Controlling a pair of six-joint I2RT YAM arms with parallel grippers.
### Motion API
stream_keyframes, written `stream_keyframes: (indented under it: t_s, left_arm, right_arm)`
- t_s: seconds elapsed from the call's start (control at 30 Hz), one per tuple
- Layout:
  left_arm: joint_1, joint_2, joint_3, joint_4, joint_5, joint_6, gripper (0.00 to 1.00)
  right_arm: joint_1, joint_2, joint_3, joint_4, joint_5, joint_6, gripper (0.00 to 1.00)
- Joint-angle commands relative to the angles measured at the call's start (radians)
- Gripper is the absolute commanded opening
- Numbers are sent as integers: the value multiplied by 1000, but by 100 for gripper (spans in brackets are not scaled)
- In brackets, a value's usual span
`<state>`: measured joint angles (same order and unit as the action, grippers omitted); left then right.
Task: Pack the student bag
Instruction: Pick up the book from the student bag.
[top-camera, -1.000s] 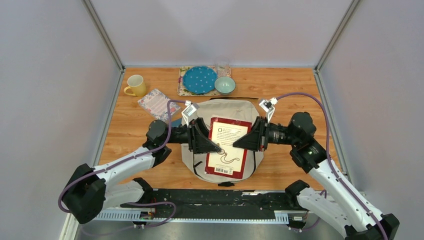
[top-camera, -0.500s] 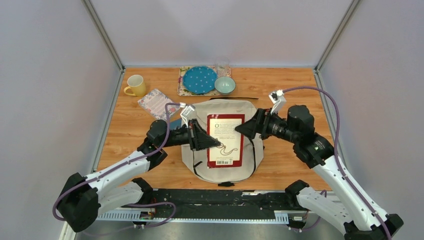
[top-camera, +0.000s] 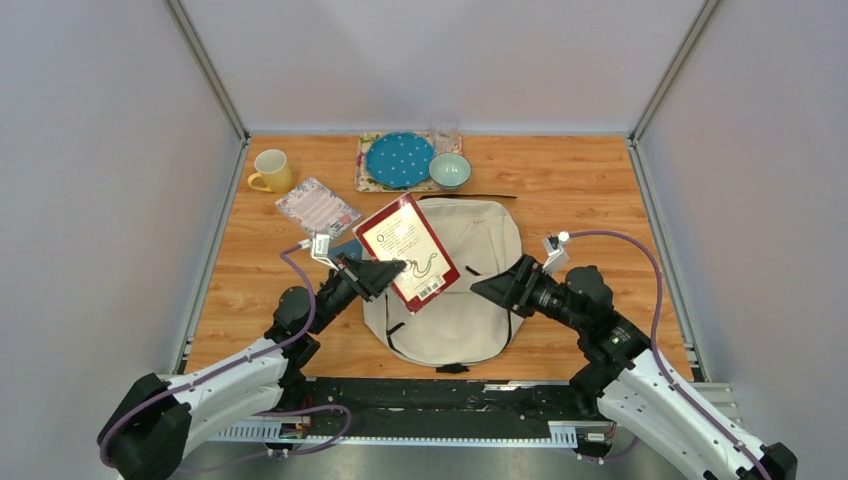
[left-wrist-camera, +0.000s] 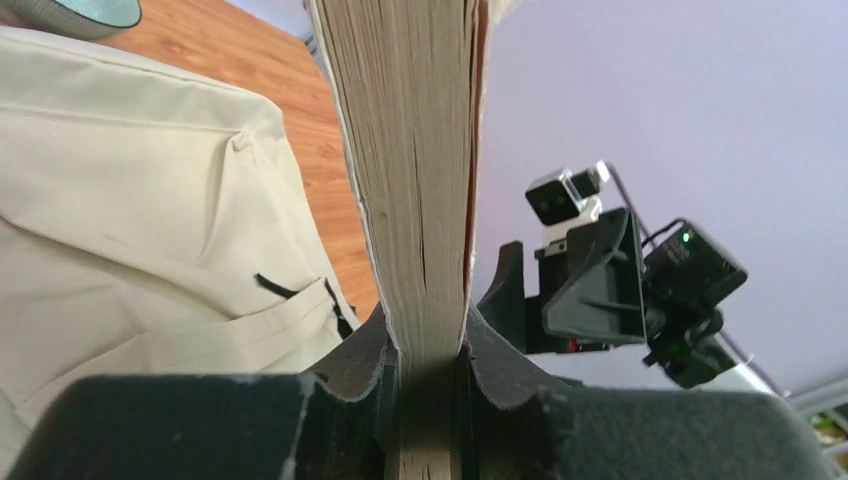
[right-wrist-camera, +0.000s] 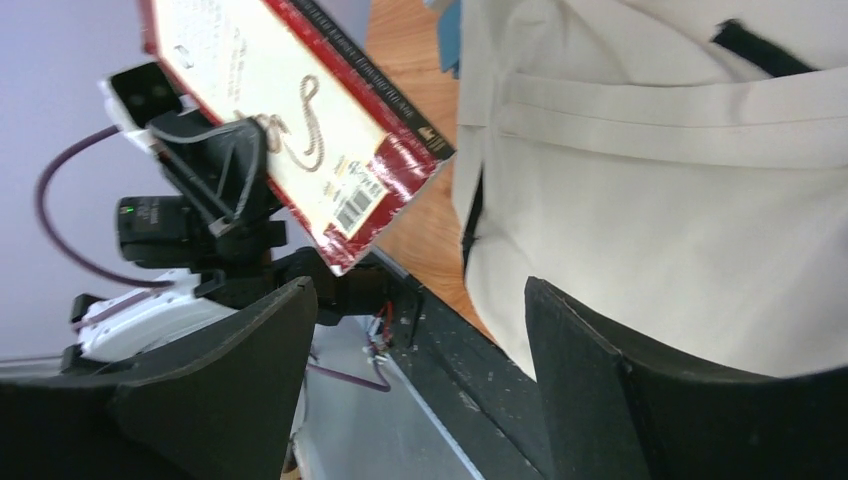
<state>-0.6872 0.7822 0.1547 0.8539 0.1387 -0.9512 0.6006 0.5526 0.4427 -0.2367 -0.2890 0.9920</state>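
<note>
The student bag (top-camera: 480, 240) is a cream backpack lying flat at the table's middle, also seen in the left wrist view (left-wrist-camera: 130, 190) and the right wrist view (right-wrist-camera: 680, 200). A red-edged book (top-camera: 407, 250) with a cream back cover hangs tilted over the bag's left side. My left gripper (top-camera: 385, 268) is shut on the book's edge; its pages (left-wrist-camera: 415, 150) rise straight up from between the jaws (left-wrist-camera: 425, 330). My right gripper (top-camera: 482, 288) stands open and empty over the bag's right side, its fingers (right-wrist-camera: 420, 330) wide apart, facing the book (right-wrist-camera: 270, 110).
At the back stand a yellow mug (top-camera: 270, 172), a blue dotted plate (top-camera: 399, 158) on a floral mat, a small bowl (top-camera: 450, 170) and a glass (top-camera: 445, 132). A floral notepad (top-camera: 316, 207) lies left of the bag. A thin dark stick (top-camera: 480, 196) lies behind the bag.
My right gripper opened, let go of the book and drew back toward the near right. My left gripper closed on the book and swung it down and to the left, tilting it.
</note>
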Motion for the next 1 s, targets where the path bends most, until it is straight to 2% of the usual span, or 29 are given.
stream_keyframes:
  t_s: [0.0,0.2,0.4,0.53,0.73,0.97]
  left_arm:
    - [0,47,-7,318,-90,-153,0]
    - [-3,136,-33,572,-113,-228,0]
    - [-32,201,-26,640,-117,-250,0]
    - [-52,221,-29,660,-137,-245,0]
    - [-78,272,5,703,-137,-270,0]
    - [-84,270,-6,752,-171,-264,0]
  right_arm:
    - [67,4,-54,279,28,112,79]
    - [131,93,-96,413,68,166,79]
    - [171,144,-90,576,74,171,80]
    - [203,159,-35,551,103,131,81]
    - [203,274,37,516,140,105,81]
    - [231,348,56,567,149,142,80]
